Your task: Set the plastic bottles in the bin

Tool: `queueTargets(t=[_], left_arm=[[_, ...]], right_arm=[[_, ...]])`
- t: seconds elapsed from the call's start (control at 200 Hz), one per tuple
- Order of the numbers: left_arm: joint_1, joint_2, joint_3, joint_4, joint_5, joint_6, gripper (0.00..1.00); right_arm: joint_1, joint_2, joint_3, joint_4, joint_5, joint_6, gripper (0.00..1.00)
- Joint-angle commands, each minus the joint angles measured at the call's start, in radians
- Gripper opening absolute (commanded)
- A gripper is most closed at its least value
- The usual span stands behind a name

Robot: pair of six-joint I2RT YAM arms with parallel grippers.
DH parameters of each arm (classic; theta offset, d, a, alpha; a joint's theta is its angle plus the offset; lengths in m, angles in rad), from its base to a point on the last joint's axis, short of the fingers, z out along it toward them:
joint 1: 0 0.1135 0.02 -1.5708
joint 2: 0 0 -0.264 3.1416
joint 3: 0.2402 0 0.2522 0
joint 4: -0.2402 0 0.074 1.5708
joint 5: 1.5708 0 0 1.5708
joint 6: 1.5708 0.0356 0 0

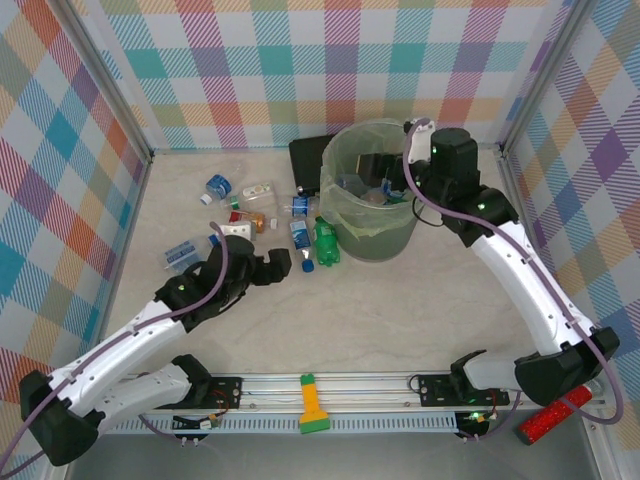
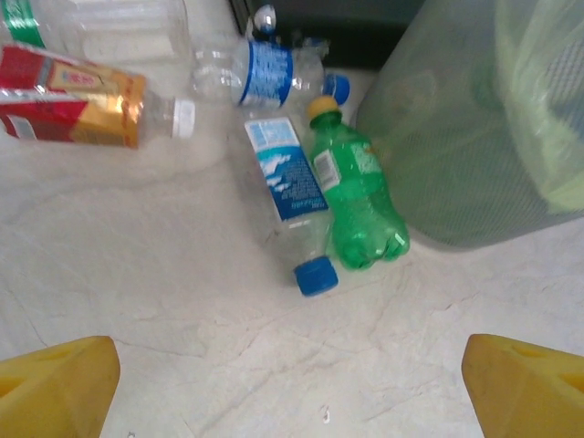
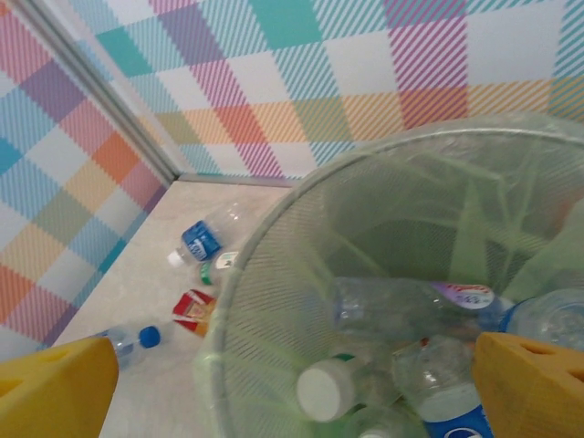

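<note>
The bin [image 1: 352,236] stands at the back centre, with several plastic bottles [image 3: 411,301] lying inside it. Against its left side lie a green bottle [image 1: 327,245] [image 2: 358,201] and a clear blue-capped bottle [image 1: 300,235] [image 2: 283,196]. More bottles are scattered to the left, among them a red-labelled one [image 2: 73,100] and a blue-labelled one [image 1: 218,186]. My left gripper [image 1: 275,267] [image 2: 292,383] hovers open just short of the blue-capped bottle, with nothing between its fingers. My right gripper [image 1: 418,145] [image 3: 292,383] hangs open and empty over the bin's [image 3: 274,274] right rim.
A flat black object [image 1: 310,155] lies just left of the bin. A red glittery cylinder [image 1: 555,412] rests at the near right corner, and a yellow-green tool [image 1: 312,405] sits on the front rail. Checked walls enclose the table on three sides.
</note>
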Motion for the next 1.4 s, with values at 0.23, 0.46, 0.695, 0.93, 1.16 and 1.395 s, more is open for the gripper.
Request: queueTargets(t=[0.23, 0.46, 0.695, 0.93, 1.16, 1.395], left_arm=[[-0.007, 0.296, 0.007, 0.075, 0.091, -0.151, 0.80], [-0.007, 0.529, 0.071, 0.177, 0.144, -0.218, 0.66], [-0.007, 0.642, 0.131, 0.236, 0.123, -0.243, 0.62], [0.004, 0.720, 0.163, 0.266, 0.107, -0.248, 0.60], [0.016, 0.778, 0.176, 0.300, 0.130, -0.251, 0.56], [0.024, 0.762, 0.165, 0.308, 0.115, -0.235, 0.38]], right_arm=[[0.048, -0.064, -0.044, 0.013, -0.026, 0.032, 0.99], [0.055, -0.084, -0.047, -0.007, -0.008, 0.018, 0.99], [0.058, -0.098, -0.055, -0.014, 0.000, 0.014, 0.99], [0.064, -0.109, -0.064, -0.017, 0.002, 0.021, 0.99], [0.066, -0.117, -0.061, -0.027, 0.007, 0.014, 0.99], [0.068, -0.117, -0.070, -0.024, 0.003, 0.020, 0.99]])
